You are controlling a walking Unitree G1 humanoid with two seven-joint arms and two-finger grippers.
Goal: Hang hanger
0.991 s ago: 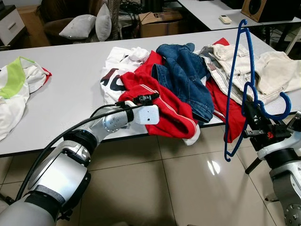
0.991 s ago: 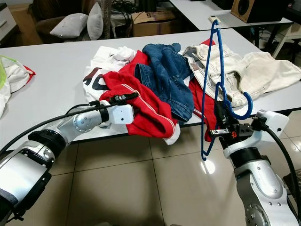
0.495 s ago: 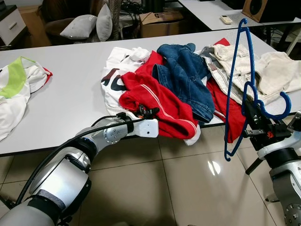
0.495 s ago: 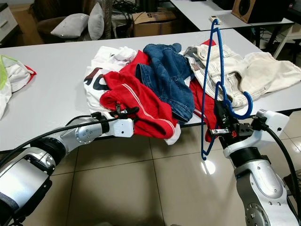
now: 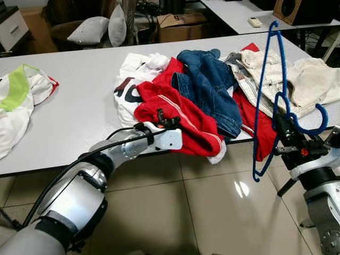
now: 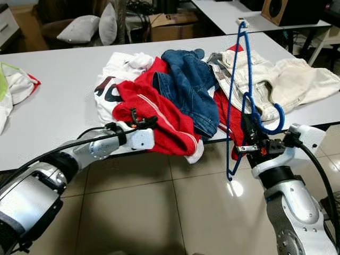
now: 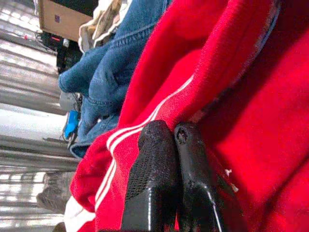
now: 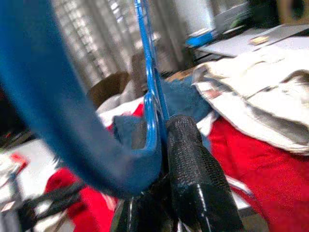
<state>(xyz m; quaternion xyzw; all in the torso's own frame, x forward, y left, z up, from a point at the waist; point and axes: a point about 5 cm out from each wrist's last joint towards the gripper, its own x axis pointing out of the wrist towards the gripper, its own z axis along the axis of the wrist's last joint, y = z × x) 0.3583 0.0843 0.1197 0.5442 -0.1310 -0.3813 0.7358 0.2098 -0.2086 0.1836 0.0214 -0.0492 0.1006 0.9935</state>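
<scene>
1. The right gripper [image 6: 254,144] clamps the blue hanger [image 6: 239,101] upright beside the table [image 5: 79,106].
2. The left gripper [image 7: 166,145], fingers together, presses the red jacket [image 5: 180,114]; it may drag the pile off the edge.

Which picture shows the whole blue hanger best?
The left eye view: the blue hanger shows whole there, held in the air by the right gripper at the table's edge. The right eye view shows it nearly as well. The right wrist view has blurry close-up parts of it at the fingers.
</scene>
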